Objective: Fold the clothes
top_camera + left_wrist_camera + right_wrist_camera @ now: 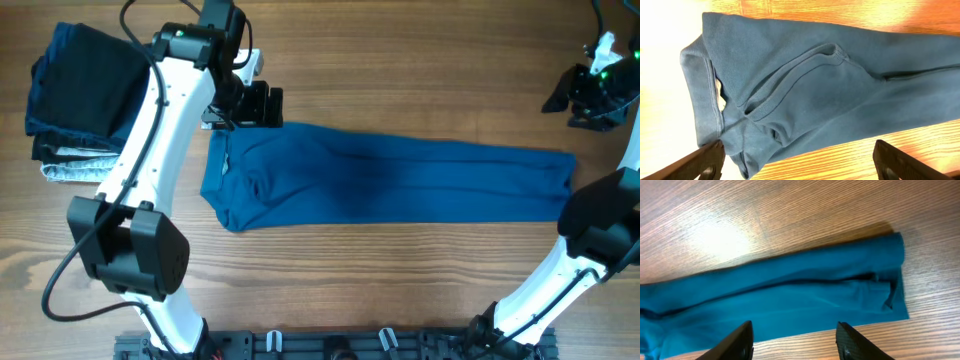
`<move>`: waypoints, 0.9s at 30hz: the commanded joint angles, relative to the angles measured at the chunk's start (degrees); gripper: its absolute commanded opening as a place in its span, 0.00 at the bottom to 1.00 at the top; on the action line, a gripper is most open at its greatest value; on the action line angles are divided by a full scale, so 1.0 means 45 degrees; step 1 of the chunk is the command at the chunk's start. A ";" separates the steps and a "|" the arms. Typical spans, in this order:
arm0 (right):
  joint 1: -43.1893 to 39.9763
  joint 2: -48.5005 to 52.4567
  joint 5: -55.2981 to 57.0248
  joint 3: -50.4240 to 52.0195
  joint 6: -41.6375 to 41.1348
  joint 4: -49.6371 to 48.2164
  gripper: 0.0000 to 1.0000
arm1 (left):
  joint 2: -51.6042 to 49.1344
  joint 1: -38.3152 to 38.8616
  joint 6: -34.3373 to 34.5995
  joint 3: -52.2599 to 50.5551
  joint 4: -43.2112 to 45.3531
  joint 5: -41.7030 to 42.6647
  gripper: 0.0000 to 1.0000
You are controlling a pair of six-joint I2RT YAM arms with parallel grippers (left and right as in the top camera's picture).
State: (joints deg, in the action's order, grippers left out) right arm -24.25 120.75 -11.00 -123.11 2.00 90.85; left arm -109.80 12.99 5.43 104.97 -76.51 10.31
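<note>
The clothes (390, 185) are one pair of medium-blue sweatpants, folded lengthwise into a long strip across the middle of the table. Its waist end points left, its hem end right. My left gripper (262, 105) hovers well above the waist end's far edge, jaws wide open and empty. The left wrist view shows the waistband (705, 95) and a slanted pocket on the sweatpants (815, 85), beyond my open gripper (799, 150). My right gripper (562, 108) is beyond the hem end, off the fabric. In its wrist view it (795, 327) stands open over the sweatpants' near edge.
A stack of dark folded garments (85, 95) lies at the far left, with a grey one (70, 168) at the bottom. The left arm (150, 160) passes between this stack and the sweatpants' waist end. A rail (330, 345) runs along the front edge.
</note>
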 commanded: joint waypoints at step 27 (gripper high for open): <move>1.0569 0.0029 -0.3716 0.6674 0.7286 -0.9384 0.55 | -0.0199 -0.3313 0.3619 0.0058 0.2812 -0.0617 1.00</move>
State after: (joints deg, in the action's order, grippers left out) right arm 23.22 120.92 -24.99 -93.34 31.57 50.00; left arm -109.84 3.55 17.02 104.97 -64.60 6.90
